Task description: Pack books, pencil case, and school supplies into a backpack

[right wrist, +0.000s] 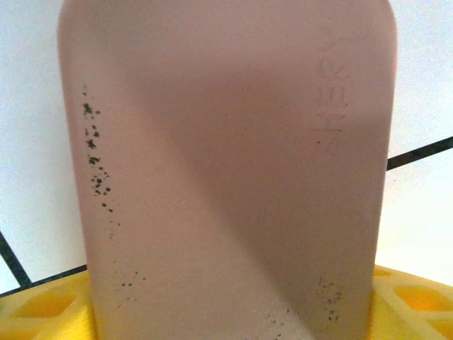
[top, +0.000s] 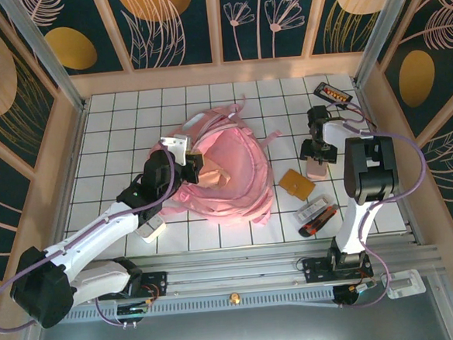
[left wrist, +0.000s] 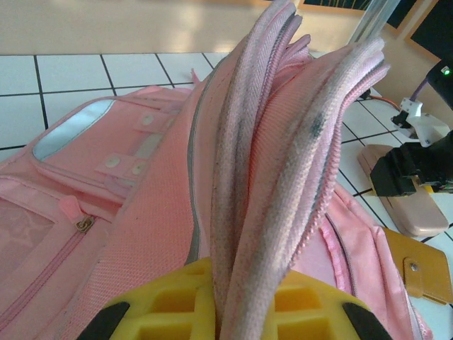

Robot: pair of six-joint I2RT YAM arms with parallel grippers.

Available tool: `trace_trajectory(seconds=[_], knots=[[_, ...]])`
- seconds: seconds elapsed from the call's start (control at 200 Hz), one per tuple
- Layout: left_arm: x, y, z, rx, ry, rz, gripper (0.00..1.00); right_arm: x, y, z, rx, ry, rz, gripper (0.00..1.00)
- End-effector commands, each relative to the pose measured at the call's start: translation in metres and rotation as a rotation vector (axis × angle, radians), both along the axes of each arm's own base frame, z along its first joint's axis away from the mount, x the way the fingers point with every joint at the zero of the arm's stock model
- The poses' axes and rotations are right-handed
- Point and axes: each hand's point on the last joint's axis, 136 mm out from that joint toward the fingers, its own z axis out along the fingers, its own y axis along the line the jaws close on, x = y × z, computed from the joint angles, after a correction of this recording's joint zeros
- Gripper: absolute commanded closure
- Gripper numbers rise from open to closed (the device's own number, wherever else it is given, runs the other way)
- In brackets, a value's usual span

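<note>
Pink backpack (top: 238, 165) in left pincer (left wrist: 237, 308)

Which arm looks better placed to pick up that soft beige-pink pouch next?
Likely right. The right gripper straddles the soft beige-pink fabric pouch; the left gripper is clamped on the large light-pink fabric backpack, gripping its rim.

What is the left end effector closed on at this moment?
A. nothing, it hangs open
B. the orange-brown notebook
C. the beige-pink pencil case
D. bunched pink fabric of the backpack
D: in the left wrist view the left end effector is shut on bunched pink fabric of the backpack, while the notebook and the pencil case lie off to the side.
</note>
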Motion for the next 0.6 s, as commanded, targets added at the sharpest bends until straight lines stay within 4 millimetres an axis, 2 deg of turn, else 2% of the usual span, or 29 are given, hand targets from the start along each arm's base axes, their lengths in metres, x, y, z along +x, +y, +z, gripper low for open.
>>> trace_trajectory(seconds=[0.0, 0.12, 0.28, 0.415, 0.51, 0.595], knots=[[0.007, -0.005, 0.048, -0.118, -0.093, 0.010, 1.00, -0.006, 0.000, -0.009, 0.013, 0.016, -0.003, 0.30], [0.007, -0.006, 0.049, -0.121, -0.092, 0.010, 1.00, -0.002, 0.001, 0.006, 0.041, -0.025, -0.013, 0.32], [0.008, -0.006, 0.052, -0.126, -0.092, 0.011, 1.00, 0.014, 0.006, 0.053, 0.151, -0.164, -0.040, 0.33], [0.009, -0.008, 0.053, -0.131, -0.087, 0.007, 1.00, 0.026, 0.028, 0.108, 0.343, -0.306, -0.020, 0.33], [0.009, -0.010, 0.053, -0.138, -0.081, 0.005, 1.00, 0.027, 0.058, 0.147, 0.539, -0.393, 0.030, 0.33], [0.010, -0.012, 0.054, -0.146, -0.080, 0.002, 1.00, 0.021, 0.086, 0.175, 0.734, -0.435, 0.078, 0.33]])
